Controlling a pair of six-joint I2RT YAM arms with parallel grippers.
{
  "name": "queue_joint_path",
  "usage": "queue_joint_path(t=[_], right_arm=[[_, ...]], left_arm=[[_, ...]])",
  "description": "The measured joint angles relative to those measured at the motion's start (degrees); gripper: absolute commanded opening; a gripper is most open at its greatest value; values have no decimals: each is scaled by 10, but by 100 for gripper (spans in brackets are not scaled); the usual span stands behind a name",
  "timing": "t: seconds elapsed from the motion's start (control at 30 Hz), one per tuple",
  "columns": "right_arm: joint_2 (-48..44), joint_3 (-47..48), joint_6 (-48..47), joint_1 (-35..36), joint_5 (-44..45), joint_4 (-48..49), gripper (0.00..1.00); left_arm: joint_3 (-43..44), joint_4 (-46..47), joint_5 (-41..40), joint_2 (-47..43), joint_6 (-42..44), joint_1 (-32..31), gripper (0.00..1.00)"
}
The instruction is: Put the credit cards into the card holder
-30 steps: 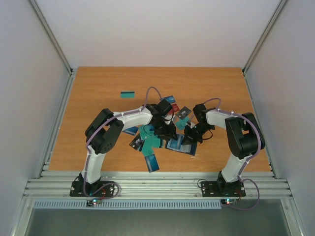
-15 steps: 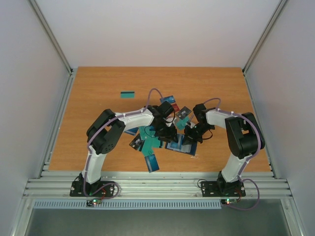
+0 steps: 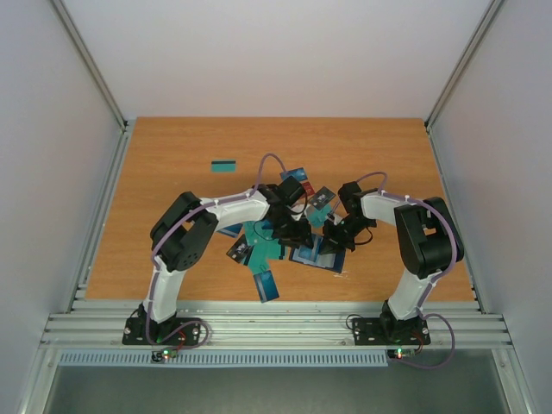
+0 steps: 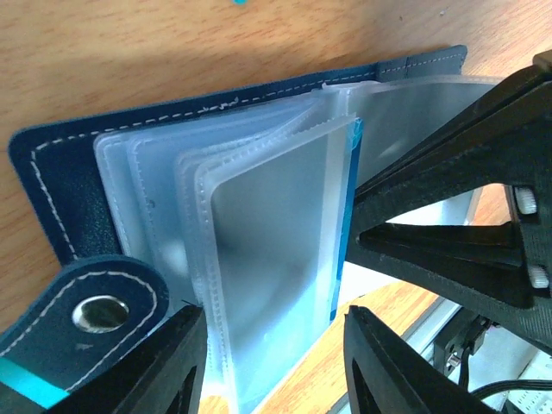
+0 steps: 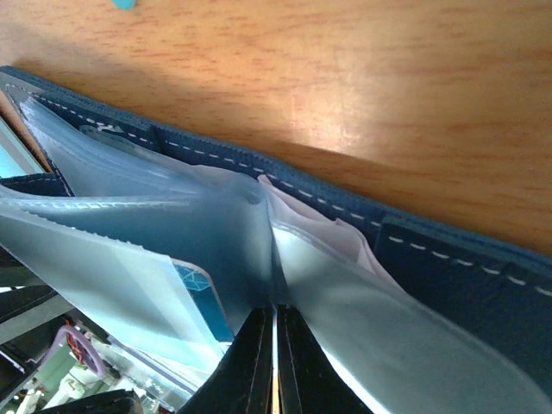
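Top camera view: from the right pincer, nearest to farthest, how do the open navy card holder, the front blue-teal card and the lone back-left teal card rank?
1. Open navy-blue wallet-like card holder: at the right pincer, which pinches its clear sleeve.
2. Blue-teal plastic card: near the front edge, leftward.
3. Lone teal striped plastic card: far back left.

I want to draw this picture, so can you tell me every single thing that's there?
table: one, brown wood, under everything.
lone card: one, teal, far side, left of centre.
card pile: overlapping, uncountable, mostly teal and blue, mid-table.
card holder: one, navy, open, mid-table.
sleeves: several, clear, fanned inside the card holder.
tucked card: one, blue edge, in a sleeve.
left gripper: one, black, fingers either side of the sleeves.
right gripper: one, black, shut on a sleeve.
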Motion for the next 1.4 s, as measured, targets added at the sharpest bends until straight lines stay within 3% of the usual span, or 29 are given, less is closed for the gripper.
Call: queue_joint_path(t=[0.57,1.07,1.4], right_arm=[[5,0,-1,-2,-12,2,6],[4,0,0,-2,-12,1,6],[-19,1,12,4,34,-12,8]], left_arm=[[78,-81,-85,-1,15,-33,37],[120,-110,-97,20,14,-54,8],[223,-202,-158,70,18,-68,4]])
